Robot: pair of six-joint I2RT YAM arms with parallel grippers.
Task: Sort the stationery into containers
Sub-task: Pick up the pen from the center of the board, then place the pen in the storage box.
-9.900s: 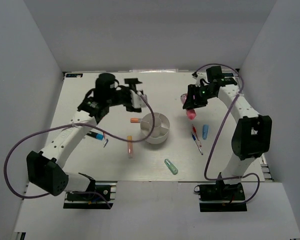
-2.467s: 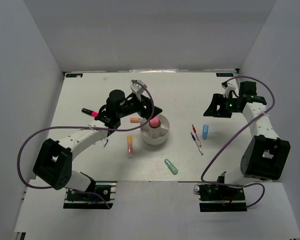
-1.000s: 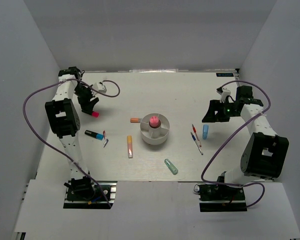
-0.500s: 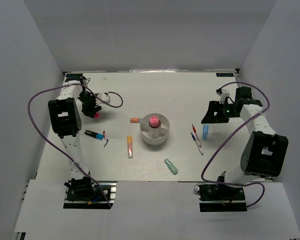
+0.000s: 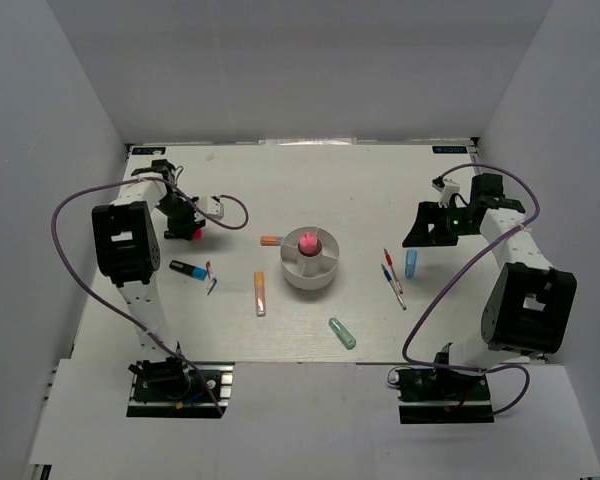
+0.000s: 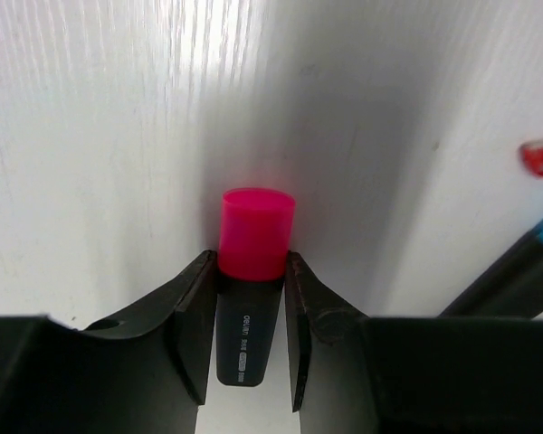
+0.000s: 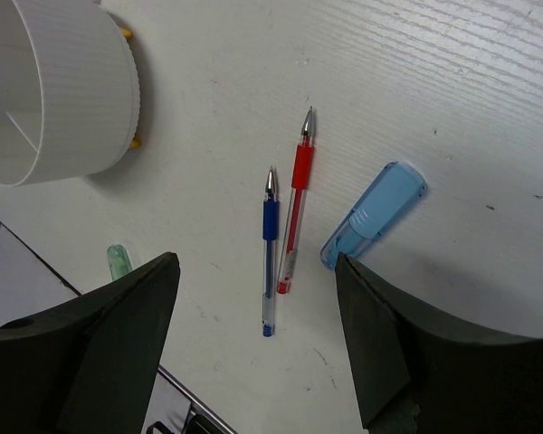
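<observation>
Here, seen from above, the white cup [image 5: 326, 270] sits near the middle of the table [image 5: 360, 190], and a pink highlighter [image 5: 308, 241] stands upright in its central round well. Far out at the cup's 9 to 10 o'clock, the left gripper [image 5: 185, 228] is low over the board. Its wrist camera shows both fingers [image 6: 192, 325] pressed against the dark barrel of a pink-capped marker [image 6: 256, 233], the cap poking out beyond the fingertips. Whether the marker touches the table cannot be told. A short orange highlighter [image 5: 270, 241] lies just beside the cup wall at 10 o'clock. An orange-and-pink highlighter [image 5: 260, 293] lies near the cup at 8 o'clock. A black-and-blue highlighter [image 5: 188, 269] lies well apart at 9 o'clock, and a mint-green highlighter [image 5: 342, 333] rests at 5 o'clock. At 3 o'clock a blue highlighter [image 5: 411, 263] lies flat. Between it and the cup lie a red pen [image 5: 389, 267] and a blue pen [image 5: 394, 286], close together and nearly parallel. The right gripper [image 5: 420, 228] hangs near the blue highlighter, at its 12 o'clock. In the right wrist view its fingers [image 7: 118, 334] are spread wide with nothing between them, framing the two pens and the blue highlighter on the table below.
</observation>
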